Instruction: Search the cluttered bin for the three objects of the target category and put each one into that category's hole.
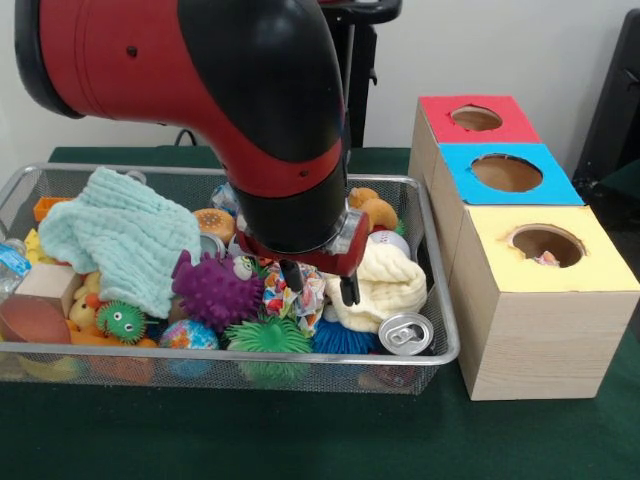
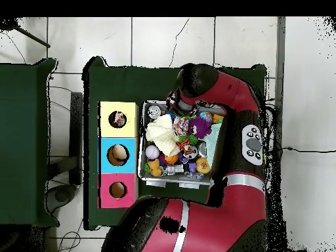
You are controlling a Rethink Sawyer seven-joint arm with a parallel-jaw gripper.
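While the pincer (image 1: 320, 283) hangs with its 2 fingers apart and empty over the heaped wire bin (image 1: 440, 330), something already lies in the yellow box's hole (image 1: 546, 246). Which toys remain to fetch, I cannot tell.

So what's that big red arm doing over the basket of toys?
The red arm's gripper hangs open and empty over the middle of a wire mesh bin, just above a patterned cloth toy between a purple spiky ball and a cream cloth. It holds nothing yet. Beside the bin stand three wooden boxes with holes in their tops: yellow, blue, and red. From above, something already lies inside the yellow and blue ones.
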